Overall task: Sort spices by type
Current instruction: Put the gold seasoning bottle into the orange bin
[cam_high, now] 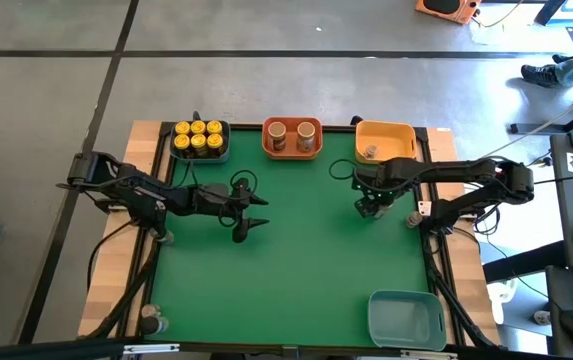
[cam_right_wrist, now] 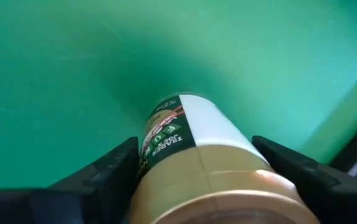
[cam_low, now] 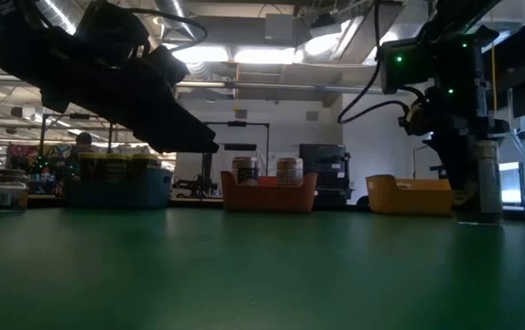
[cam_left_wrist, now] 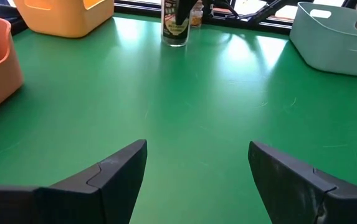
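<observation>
standing upright near mat's right edge, spice jar [cam_right_wrist: 194, 155], right hand [cam_high: 370, 208] straddling

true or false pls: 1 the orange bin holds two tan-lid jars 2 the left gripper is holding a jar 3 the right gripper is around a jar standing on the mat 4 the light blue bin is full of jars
1. True: the orange bin holds two tan-lid jars.
2. False: the left gripper is open and empty over the mat.
3. True: the right gripper straddles a jar standing upright on the mat.
4. False: the light blue bin shows no jars.
</observation>
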Controlling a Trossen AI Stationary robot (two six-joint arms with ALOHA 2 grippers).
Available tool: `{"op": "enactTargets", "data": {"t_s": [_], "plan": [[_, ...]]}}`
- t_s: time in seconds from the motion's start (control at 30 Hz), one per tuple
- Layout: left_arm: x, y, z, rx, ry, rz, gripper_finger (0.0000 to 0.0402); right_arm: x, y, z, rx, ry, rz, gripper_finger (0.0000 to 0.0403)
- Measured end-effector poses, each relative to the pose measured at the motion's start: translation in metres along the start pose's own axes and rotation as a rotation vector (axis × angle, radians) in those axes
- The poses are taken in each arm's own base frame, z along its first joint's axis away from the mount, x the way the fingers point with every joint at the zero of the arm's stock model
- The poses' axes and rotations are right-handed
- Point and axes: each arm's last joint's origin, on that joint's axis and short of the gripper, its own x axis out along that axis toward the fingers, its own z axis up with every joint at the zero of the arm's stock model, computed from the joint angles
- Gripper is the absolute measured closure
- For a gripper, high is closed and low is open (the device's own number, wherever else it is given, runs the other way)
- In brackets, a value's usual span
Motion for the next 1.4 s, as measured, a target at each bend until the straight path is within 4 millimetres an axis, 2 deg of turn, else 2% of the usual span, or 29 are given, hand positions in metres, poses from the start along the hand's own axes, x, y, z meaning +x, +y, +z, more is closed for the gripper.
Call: {"op": "enactTargets", "data": {"t_s": [0.17,0.3,0.47,0.77,0.93,1.1,1.4], "plan": [[0.0,0.0,0.0,-0.005,-0.001,0.005,0.0123,-0.007,0.008,0.004,0.005,-0.061,0.025,0.0119],[0.0,0.0,0.0,-0.026,-0.001,0.007,0.0123,-0.021,0.014,0.012,-0.039,-0.143,0.056,0.0119],[0.0,0.0,0.0,-0.026,-0.003,0.008,0.0123,-0.038,0.025,0.027,-0.101,-0.299,0.117,0.0119],[0.0,0.0,0.0,-0.027,-0.006,0.008,0.0123,-0.053,0.049,0.053,-0.243,-0.627,0.292,0.0119],[0.0,0.0,0.0,-0.058,-0.005,0.007,0.0123,-0.054,0.063,0.064,-0.34,-0.762,0.31,0.0118],[0.0,0.0,0.0,-0.067,-0.006,0.008,0.0123,-0.053,0.075,0.078,-0.417,-0.926,0.251,0.0119],[0.0,0.001,0.001,-0.021,-0.014,0.049,0.0123,-0.039,0.089,0.1,-0.605,-1.079,0.1,0.0115]]}}
